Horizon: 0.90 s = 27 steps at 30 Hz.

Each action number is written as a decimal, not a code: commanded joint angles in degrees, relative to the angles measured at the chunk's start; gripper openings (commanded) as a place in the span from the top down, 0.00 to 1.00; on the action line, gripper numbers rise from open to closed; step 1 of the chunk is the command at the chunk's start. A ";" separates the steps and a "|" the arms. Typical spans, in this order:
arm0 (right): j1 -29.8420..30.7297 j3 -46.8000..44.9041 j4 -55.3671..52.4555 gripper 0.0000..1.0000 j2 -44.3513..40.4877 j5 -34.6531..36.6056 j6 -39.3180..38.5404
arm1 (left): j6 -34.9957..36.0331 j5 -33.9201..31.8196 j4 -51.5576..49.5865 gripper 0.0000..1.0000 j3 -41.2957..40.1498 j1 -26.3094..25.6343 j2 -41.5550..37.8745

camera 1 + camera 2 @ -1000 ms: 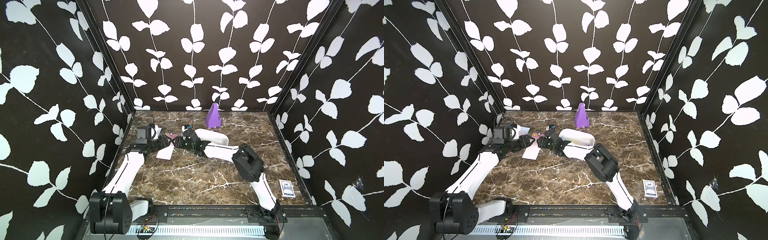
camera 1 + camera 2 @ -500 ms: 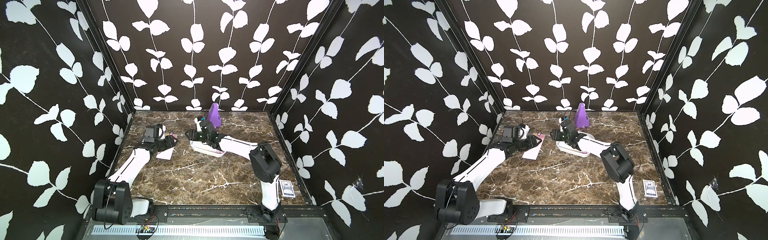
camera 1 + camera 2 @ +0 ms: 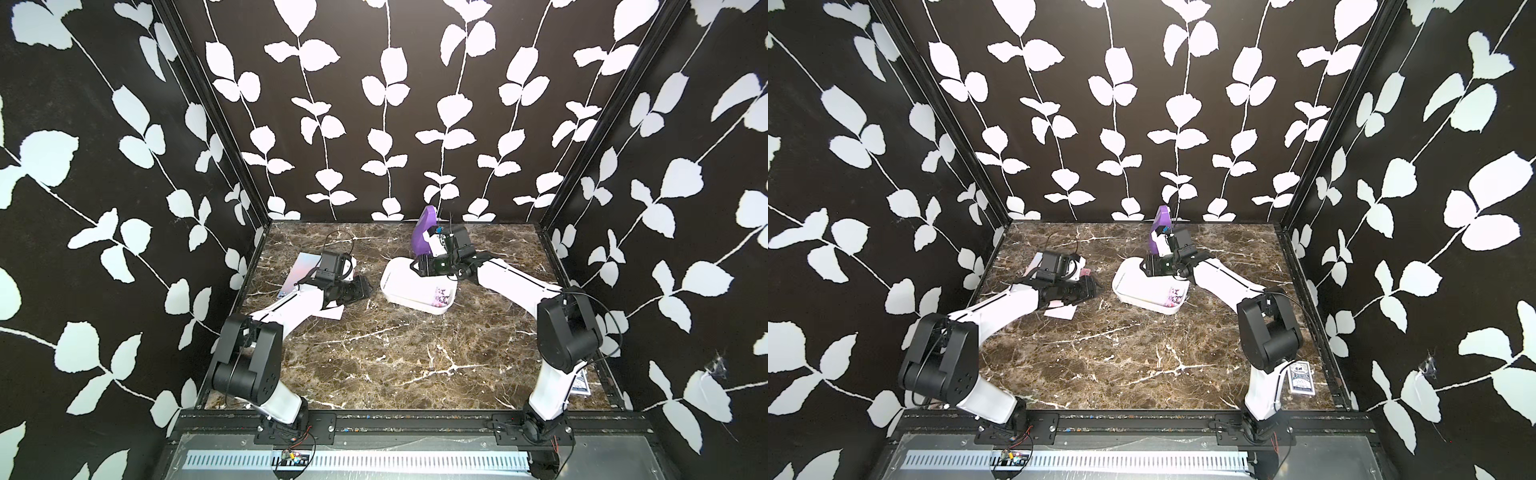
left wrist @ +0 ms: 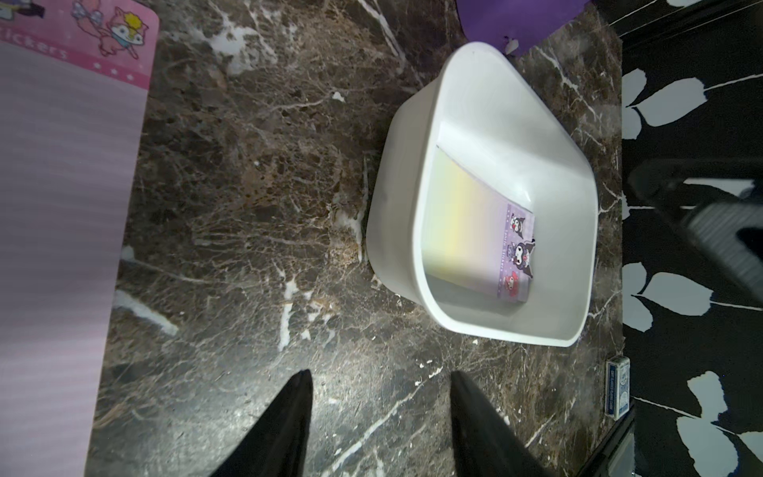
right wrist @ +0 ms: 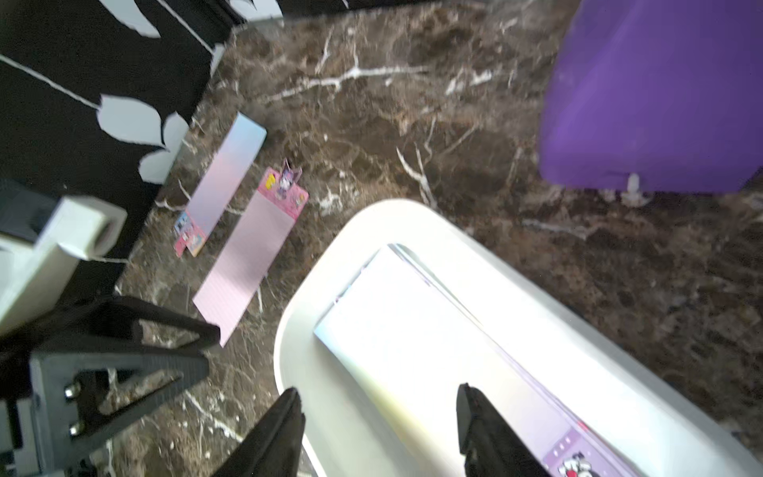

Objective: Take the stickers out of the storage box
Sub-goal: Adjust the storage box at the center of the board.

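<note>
A stack of stickers [image 4: 475, 231] lies in the storage box [image 4: 398, 198] on the table [image 4: 256, 206]. The right wrist view shows clearly the loose stickers [image 5: 243, 256] on the table; in both top views the left arm covers most of them. The left claw [image 4: 380, 373] and the right claw [image 5: 377, 390] are open and hold nothing.

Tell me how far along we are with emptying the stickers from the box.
Done: at least two sheets, a pink sheet and a blue-pink gradient sheet, lie on the table. In hand: nothing; the left gripper and right gripper are both open and empty, the right one above the storage box. Left: a stack of stickers lies in the box, so several pulls likely remain.
</note>
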 commanded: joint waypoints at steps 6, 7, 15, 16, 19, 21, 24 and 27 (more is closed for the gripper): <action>-2.05 8.18 -22.45 0.36 4.13 -4.99 -16.02 | 0.66 0.04 -0.47 0.44 1.89 -2.37 0.83; -2.42 9.09 -23.88 0.33 5.02 -4.82 -16.76 | 0.66 -0.09 -0.47 0.44 1.94 -3.03 1.26; -3.87 12.47 -27.73 0.32 9.60 -1.34 -18.24 | 0.40 0.56 0.18 0.44 3.03 -5.13 5.61; -3.80 12.44 -27.69 0.32 9.88 -0.89 -18.24 | 0.46 0.64 0.12 0.44 3.34 -5.27 6.14; -3.97 11.43 -26.64 0.32 9.98 -0.38 -17.77 | 0.92 0.21 -0.08 0.44 4.11 -5.41 7.20; -3.89 10.88 -26.13 0.31 10.08 -0.65 -17.19 | 1.22 -0.07 -0.08 0.44 4.73 -5.40 7.93; -3.91 10.83 -26.01 0.31 10.16 -1.66 -16.82 | 1.78 -0.28 -0.12 0.44 6.19 -5.40 9.81; -3.90 9.93 -25.16 0.30 9.53 -2.54 -16.24 | 2.29 -0.50 -0.34 0.44 8.72 -5.40 12.10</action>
